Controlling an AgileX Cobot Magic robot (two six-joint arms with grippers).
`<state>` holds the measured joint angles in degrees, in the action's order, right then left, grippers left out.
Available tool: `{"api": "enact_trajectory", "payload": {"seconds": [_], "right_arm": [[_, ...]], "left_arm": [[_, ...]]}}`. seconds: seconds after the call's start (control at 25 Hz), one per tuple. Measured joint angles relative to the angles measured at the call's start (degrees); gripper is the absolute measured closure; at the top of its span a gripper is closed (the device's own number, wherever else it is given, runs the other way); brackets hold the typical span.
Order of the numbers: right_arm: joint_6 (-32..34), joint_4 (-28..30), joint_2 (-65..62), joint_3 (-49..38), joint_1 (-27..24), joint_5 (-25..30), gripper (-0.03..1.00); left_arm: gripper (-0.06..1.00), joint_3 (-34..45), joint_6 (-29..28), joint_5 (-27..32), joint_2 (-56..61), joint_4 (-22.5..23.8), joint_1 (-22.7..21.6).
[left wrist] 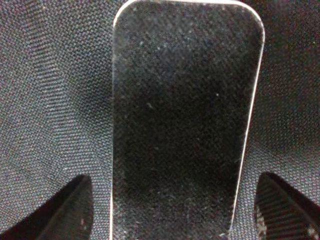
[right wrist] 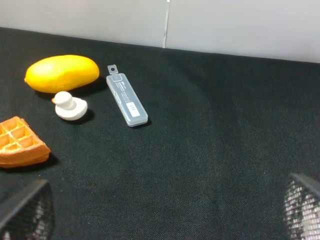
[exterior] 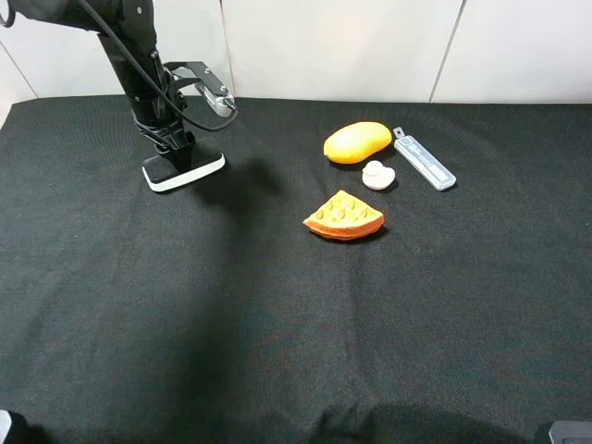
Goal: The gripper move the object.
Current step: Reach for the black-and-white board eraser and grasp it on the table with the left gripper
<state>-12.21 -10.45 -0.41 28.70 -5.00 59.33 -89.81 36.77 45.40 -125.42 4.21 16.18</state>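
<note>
The whiteboard eraser (exterior: 183,168), black felt on a white base, lies on the black cloth at the far left. My left gripper (exterior: 174,146) points down right over it. In the left wrist view the eraser (left wrist: 185,100) fills the space between the two dark fingertips (left wrist: 70,210), with a gap of cloth on each side, so the left gripper (left wrist: 175,212) is open around it. My right gripper (right wrist: 165,215) is open and empty, well above the cloth on the right side, and only just shows at the corner of the high view (exterior: 566,432).
An orange waffle wedge (exterior: 343,216), a yellow mango (exterior: 357,141), a small white duck figure (exterior: 377,175) and a grey-blue utility knife (exterior: 424,158) lie at the middle right. They also show in the right wrist view: waffle (right wrist: 20,142), knife (right wrist: 126,101). A white wall stands behind the table.
</note>
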Motion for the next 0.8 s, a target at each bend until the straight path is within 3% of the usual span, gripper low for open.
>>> {"api": "enact_trajectory", "payload": {"seconds": [0.8], "right_arm": [[0.00,0.00,0.00,0.00,0.00,-0.05,0.27]], "left_arm": [[0.24,0.00,0.01,0.00,-1.54,0.27,1.72]]}}
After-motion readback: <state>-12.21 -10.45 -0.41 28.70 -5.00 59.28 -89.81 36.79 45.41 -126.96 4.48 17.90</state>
